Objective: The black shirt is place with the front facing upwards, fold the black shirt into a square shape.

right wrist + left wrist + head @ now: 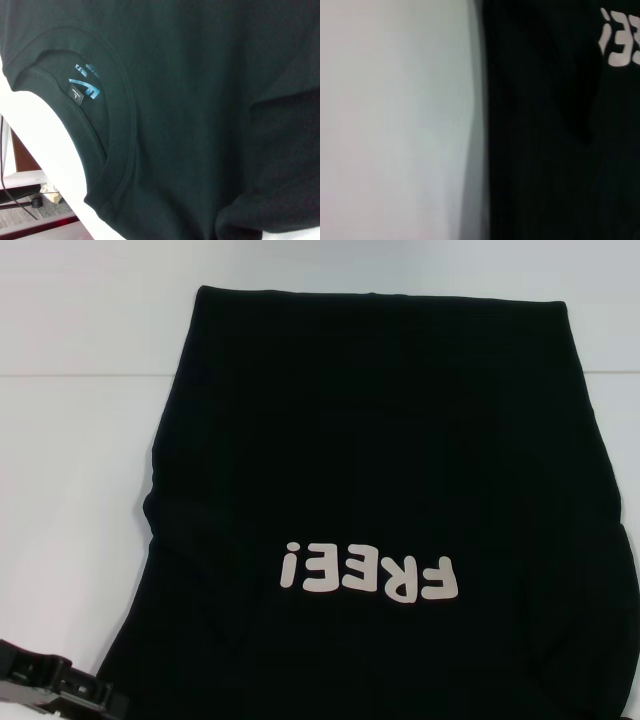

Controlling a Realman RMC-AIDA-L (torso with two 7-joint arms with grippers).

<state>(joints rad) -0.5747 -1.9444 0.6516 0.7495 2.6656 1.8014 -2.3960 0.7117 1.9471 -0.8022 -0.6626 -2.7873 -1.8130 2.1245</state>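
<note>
The black shirt (370, 440) lies flat on the white table (70, 440), front up. Its off-white "FREE!" print (370, 575) reads upside down on the side nearest me, and the hem lies at the far side. My left gripper (55, 685) shows only as a black part at the near left, just off the shirt's left edge. The left wrist view shows that shirt edge (545, 150) against the table (395, 125) and part of the print (620, 40). In the right wrist view, the collar (120, 135) with its blue neck label (85, 87) lies near the table edge. My right gripper is out of view.
Bare white tabletop lies to the left of the shirt and beyond its hem, crossed by a faint seam (80, 374). In the right wrist view the table edge (45, 145) runs close to the collar, with floor, cables and a caster (35, 202) below it.
</note>
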